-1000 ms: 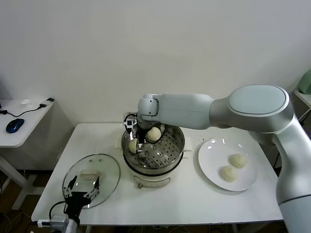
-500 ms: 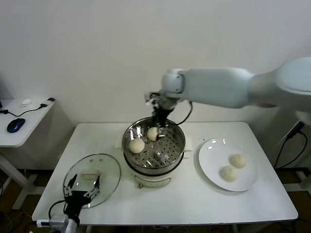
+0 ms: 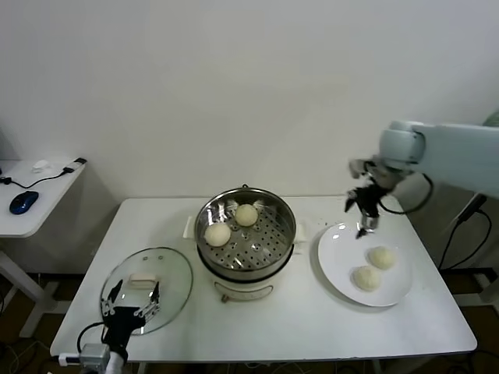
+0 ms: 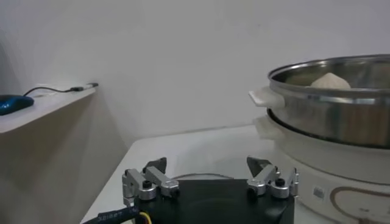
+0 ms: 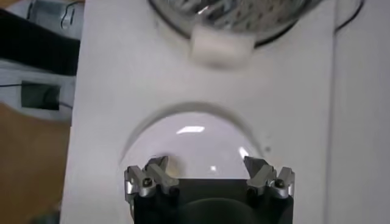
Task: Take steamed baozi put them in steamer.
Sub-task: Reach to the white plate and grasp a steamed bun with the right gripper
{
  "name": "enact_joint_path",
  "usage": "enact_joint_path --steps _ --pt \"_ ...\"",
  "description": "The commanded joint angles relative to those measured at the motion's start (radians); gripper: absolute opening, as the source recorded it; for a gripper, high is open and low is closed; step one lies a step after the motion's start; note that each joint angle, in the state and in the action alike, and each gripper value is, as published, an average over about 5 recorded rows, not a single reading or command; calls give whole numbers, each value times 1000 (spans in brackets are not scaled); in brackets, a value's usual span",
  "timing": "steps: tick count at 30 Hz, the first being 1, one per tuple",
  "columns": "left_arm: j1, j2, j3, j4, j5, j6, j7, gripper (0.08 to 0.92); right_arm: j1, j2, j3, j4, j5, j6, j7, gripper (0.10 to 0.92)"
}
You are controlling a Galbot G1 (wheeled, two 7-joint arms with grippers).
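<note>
Steel pot: the round shiny stainless-steel steamer with a perforated tray stands upright on its white base with side handles, mid-table.
Buns in the pot: two smooth, domed cream-white baozi rest on the tray toward its far left side, near each other.
Buns on the plate: two more lie side by side on the flat round white plate, right of the steamer.
Bun shape: round domes, no long axis to speak of.
Right gripper: hangs over the plate's far rim, fingers spread wide, holding nothing.
Left gripper: well above the table's near left, over the round clear glass lid, fingers apart and empty.
Table: plain white, matte.
</note>
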State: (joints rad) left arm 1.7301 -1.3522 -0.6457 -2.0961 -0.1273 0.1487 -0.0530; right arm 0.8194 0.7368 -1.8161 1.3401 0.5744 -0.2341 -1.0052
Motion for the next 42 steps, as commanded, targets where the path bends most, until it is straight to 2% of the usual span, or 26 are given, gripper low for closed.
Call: enact_joint_path --steps 1,11,24,28,34,38,42 --pt "6 -13 0 -1 12 -1 1 823 -290 -195 159 0 -216 10 13 823" --pt "20 -21 -4 0 18 -8 -2 823 -487 -133 338 -81 -267 -16 80 823" --pt "25 -14 -11 1 16 -12 -4 823 -591 -74 439 -133 -276 -38 133 821" --pt "24 -13 -10 -1 16 -8 -4 823 -582 -75 442 -125 -275 -38 130 760" --pt "28 -18 -5 -18 19 -1 -3 823 -459 -85 375 -88 -259 -30 88 643" --pt "31 -18 -3 -28 19 2 -2 823 -271 -58 280 -74 -213 0 38 629" --pt "29 -16 2 -34 21 5 -1 823 10 58 140 -117 -141 112 -47 632"
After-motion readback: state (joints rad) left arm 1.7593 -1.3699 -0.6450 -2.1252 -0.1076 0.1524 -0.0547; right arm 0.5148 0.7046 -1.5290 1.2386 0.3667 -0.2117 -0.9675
